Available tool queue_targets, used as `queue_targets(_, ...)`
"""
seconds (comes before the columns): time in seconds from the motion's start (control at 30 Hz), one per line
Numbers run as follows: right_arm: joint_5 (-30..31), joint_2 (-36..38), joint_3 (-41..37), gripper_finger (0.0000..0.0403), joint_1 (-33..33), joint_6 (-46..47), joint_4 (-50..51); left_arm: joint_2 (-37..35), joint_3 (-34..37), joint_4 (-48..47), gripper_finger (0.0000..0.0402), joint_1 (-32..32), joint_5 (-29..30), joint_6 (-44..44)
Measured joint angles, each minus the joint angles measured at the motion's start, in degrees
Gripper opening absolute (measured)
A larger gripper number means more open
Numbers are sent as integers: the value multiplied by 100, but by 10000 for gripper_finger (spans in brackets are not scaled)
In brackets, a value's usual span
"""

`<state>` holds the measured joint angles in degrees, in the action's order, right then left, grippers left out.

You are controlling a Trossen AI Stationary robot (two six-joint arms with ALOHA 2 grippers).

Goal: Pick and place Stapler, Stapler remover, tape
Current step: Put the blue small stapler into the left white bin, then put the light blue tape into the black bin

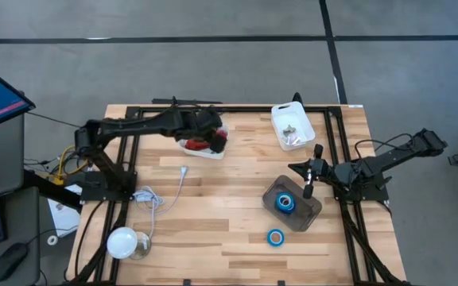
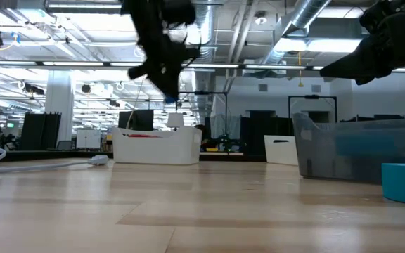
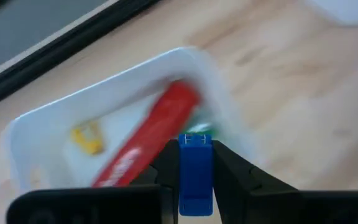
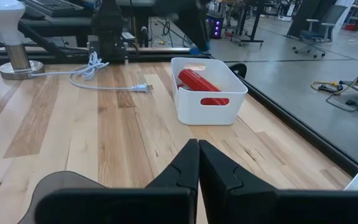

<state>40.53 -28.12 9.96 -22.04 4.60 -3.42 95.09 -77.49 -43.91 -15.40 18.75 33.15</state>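
Note:
The red stapler point(image 3: 154, 134) lies in a white bin point(image 1: 188, 146) at the table's far middle, beside a yellow piece point(image 3: 87, 138) and a green piece point(image 3: 199, 129). My left gripper point(image 3: 195, 152) hangs over this bin point(image 2: 157, 146), shut on a small blue piece that looks like a staple remover. One blue tape roll point(image 1: 285, 203) lies in a grey container point(image 1: 304, 213), and another point(image 1: 275, 237) lies flat on the table near it. My right gripper point(image 1: 308, 189) is shut on nothing, above the container's far edge. My left gripper pinches the small blue piece point(image 3: 195, 180) between its two fingers. The piece's end point(image 3: 195, 142) sticks out past the fingertips. The fingers come from above, pointing down. The piece is lifted clear above the white bin point(image 3: 55, 124).
A second white bin point(image 1: 293, 125) stands at the far right of the table. A lamp point(image 1: 122, 242) sits at the near left corner, and its white cord point(image 1: 165, 191) trails across the left half. Bare wood lies in the middle and near side.

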Motion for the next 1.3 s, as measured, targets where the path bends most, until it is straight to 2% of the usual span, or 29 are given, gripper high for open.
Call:
queue_targets(0.13, 0, 0, 0, 0, 0, 0, 0, -5, 596, 212, 50, -499, -152, 23)
queue_targets(0.3, 0, 2, 0, 0, 0, -2, 0, -5, 1203, 1019, 50, -904, -174, 53)
queue_targets(0.4, 1, 1, 0, 0, 0, -1, 0, -3, 1421, 1393, 50, -1080, -169, 78)
queue_targets(0.6, 2, 2, 0, 0, 0, 0, 0, -2, 1667, 1548, 55, -1298, -226, 181)
queue_targets(1.07, -27, 2, 9, 0, -7, -20, 3, -3, 1700, 1717, 148, -1396, -430, -29)
queue_targets(1.13, -315, 2, 83, 0, -7, -207, 17, -3, 1700, 1732, 151, -1396, -427, -31)
queue_targets(1.23, -1266, 0, 353, 0, -13, -700, 11, -33, 1700, 1754, 143, -1347, -472, -213)
queue_targets(1.3, -1649, -43, 593, 0, -76, -799, 71, -103, 1702, 1751, 130, -1231, -601, -518)
